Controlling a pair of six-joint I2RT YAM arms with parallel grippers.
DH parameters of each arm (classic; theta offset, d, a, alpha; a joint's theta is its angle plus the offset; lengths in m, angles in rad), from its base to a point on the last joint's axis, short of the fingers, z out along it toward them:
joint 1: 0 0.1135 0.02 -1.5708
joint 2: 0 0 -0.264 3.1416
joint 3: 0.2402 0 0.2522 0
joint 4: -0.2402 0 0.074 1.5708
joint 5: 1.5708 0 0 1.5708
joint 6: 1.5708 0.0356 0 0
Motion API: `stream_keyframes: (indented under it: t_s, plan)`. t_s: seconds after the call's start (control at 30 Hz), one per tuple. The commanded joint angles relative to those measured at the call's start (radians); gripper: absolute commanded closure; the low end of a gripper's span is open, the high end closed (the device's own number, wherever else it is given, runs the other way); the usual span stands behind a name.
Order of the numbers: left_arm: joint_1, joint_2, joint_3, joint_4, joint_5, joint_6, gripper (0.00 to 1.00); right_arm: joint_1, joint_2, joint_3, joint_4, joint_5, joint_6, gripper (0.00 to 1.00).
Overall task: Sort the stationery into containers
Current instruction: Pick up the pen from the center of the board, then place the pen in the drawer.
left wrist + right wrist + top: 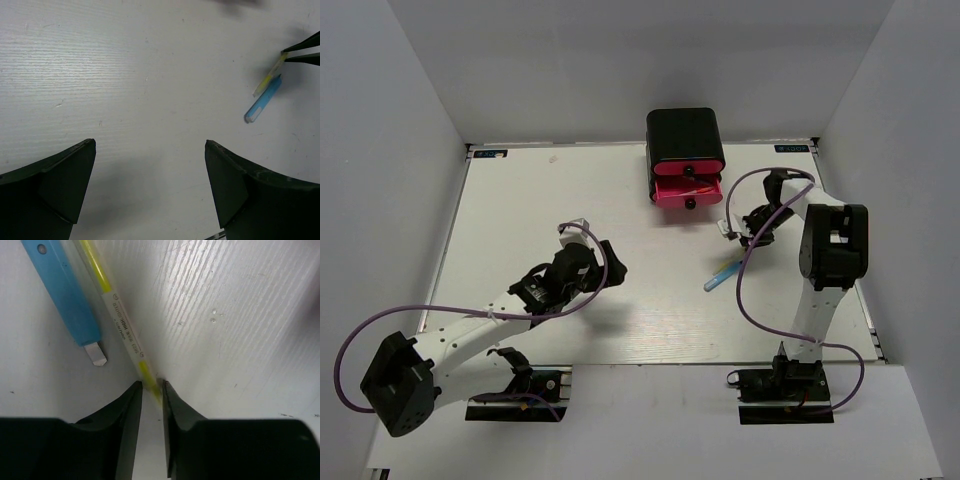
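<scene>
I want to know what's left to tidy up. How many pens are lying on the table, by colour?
Thin yellow plastic pen: 1
Total: 1

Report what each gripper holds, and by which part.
Left gripper: open, holding nothing. Right gripper: jaws flank one end of the thin yellow-and-white plastic pen lying on the white table; whether they actually grip it cannot be told.

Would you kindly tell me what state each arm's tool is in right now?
Left tool: open, holding nothing.
Right tool: closed on the yellow pen at its end.
</scene>
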Motion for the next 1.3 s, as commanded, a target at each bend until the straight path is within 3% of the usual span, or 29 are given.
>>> stream_keyframes:
  t_s: [0.0, 0.13, 0.23, 0.5, 0.63, 0.67, 0.93, 1.27]
  plan:
    - [0.004, -0.001, 0.036, 0.036, 0.017, -0.012, 0.00, 0.019, 0.047, 0.020, -0.014, 0.041, -0.094, 0.73]
    - [0.004, 0.010, 0.036, 0.045, 0.026, -0.012, 0.00, 0.026, 0.059, 0.032, -0.026, 0.012, -0.051, 0.91]
    - [0.004, 0.010, 0.036, 0.056, 0.026, -0.012, 0.00, 0.022, 0.035, 0.032, -0.043, -0.047, -0.028, 1.00]
    - [0.004, 0.030, 0.036, 0.096, 0.055, -0.012, 0.00, 0.030, -0.168, 0.023, -0.114, -0.319, 0.015, 1.00]
    - [0.004, 0.049, 0.036, 0.119, 0.075, -0.012, 0.00, 0.056, -0.281, 0.041, -0.031, -0.410, 0.183, 1.00]
    - [0.004, 0.049, 0.036, 0.119, 0.084, -0.012, 0.00, 0.064, -0.306, 0.044, -0.007, -0.422, 0.289, 1.00]
    - [0.004, 0.058, 0.036, 0.137, 0.094, -0.003, 0.00, 0.136, -0.314, 0.095, 0.412, -0.276, 0.633, 1.00]
    - [0.004, -0.013, -0.004, 0.119, 0.075, -0.012, 0.00, 0.197, -0.142, 0.236, 0.515, -0.114, 0.656, 1.00]
